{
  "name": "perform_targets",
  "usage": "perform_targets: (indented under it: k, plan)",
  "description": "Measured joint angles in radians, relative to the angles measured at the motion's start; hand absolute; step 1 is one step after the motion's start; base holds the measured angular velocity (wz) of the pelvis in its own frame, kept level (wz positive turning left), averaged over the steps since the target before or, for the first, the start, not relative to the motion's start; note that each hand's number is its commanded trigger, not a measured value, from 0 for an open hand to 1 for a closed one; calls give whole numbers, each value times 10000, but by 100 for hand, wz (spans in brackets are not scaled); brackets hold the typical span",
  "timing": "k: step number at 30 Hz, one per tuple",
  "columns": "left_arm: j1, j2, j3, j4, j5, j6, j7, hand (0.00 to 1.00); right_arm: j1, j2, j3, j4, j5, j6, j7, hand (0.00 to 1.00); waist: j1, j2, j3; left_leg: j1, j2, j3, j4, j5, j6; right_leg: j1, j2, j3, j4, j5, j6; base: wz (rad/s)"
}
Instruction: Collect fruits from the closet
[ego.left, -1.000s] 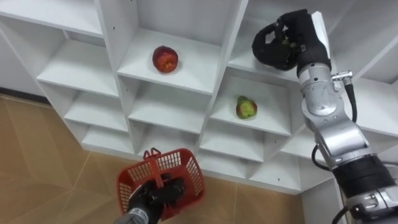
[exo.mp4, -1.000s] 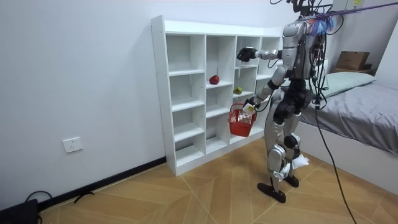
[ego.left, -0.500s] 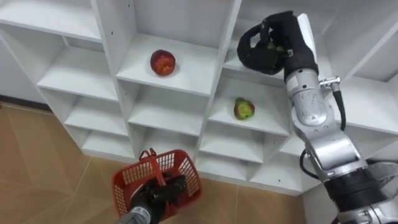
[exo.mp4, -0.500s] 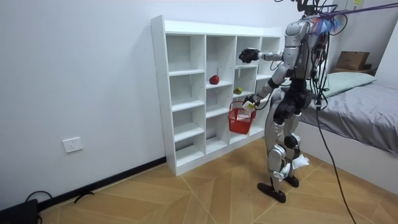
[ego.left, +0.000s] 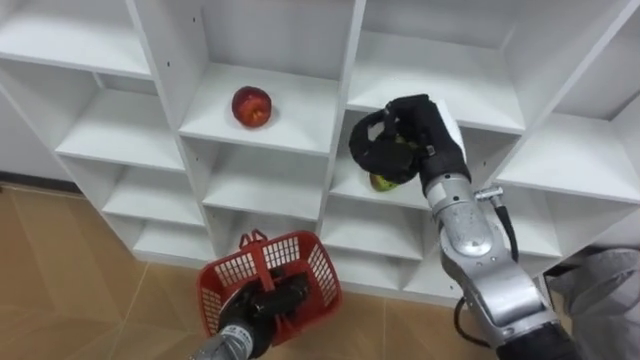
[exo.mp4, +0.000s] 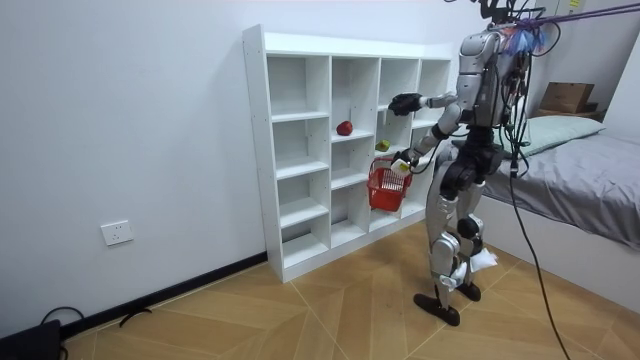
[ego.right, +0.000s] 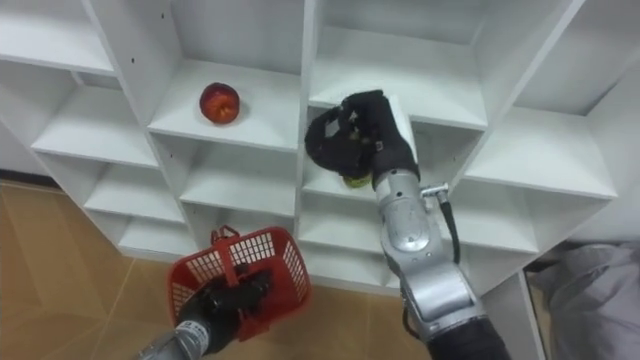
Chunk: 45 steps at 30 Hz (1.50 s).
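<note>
Evidently early days: no fruit visible in the basket (ego.left: 318, 280), which hangs low in front of the closet (ego.left: 160, 60) w/ the left hand (ego.left: 272, 305) curled round its handle. The apple (ego.left: 251, 106) sits alone in a mid compartment. The green fruit (ego.left: 383, 183) lies in the next column to the right, untouched. The right hand (ego.left: 405, 140) hovers outside the closet, in front of that fruit, fingers curled round another green fruit. Both shelf fruits are left to collect, besides the one in the right hand.

Black right hand (ego.left: 405, 140); silver forearm, dark cable, screws.
</note>
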Motion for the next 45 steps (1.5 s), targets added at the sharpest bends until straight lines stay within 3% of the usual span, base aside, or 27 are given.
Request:
perform_targets:
  k: [6, 10, 22, 26, 30, 35, 45]
  plan:
    - [-9, -21, -55, -311, 12, -1, 257, 100, 230, 280, 50, 398, 160, -3, 203, 100, -9, 168, 85, 7, -4, 3, -17, 0, 1, -9, 3, 8, -1, 4, 6, 0]
    - [-14, -87, -98, -601, 56, -1, 268, 100, 439, 296, 165, 590, 318, -4, 298, 100, 27, 287, 51, 1, -1, 4, -35, 0, 0, -25, 12, 26, 0, 4, 6, 0]
    - [-58, -203, -93, -643, 7, 8, 269, 100, 526, 619, 441, 1713, 1338, -7, 257, 100, 110, 283, 43, -32, -4, 16, -93, 2, 1, -105, 13, 38, -3, 3, 7, 0]
    - [-58, -202, -99, -633, 8, 212, 276, 100, 527, 692, 661, 1834, 1784, 3, 78, 100, 122, 288, 41, -25, -4, 4, -77, 3, 2, -84, 12, 36, -10, 3, 7, 0]
    - [-58, -247, -218, -621, -11, 242, 338, 100, 526, 764, 1017, 2330, 2185, 45, 100, 100, 123, 309, 35, -68, -6, -63, -6, 2, 1, -58, 5, -52, 3, 4, 7, 5]
    - [-87, -326, -275, -630, -5, 241, 344, 100, 522, 1013, 1044, 2949, 3283, 85, 64, 100, 76, 372, 39, -215, -33, -263, 82, 2, 1, -34, -22, -251, 5, 4, 6, 12]
    - [-110, -393, -432, -633, -4, 233, 347, 100, 238, 1130, 1050, 3651, 4383, 80, -141, 100, 113, 443, 46, -348, -51, -352, 195, 4, 4, -38, -44, -385, 0, 3, 7, 4]
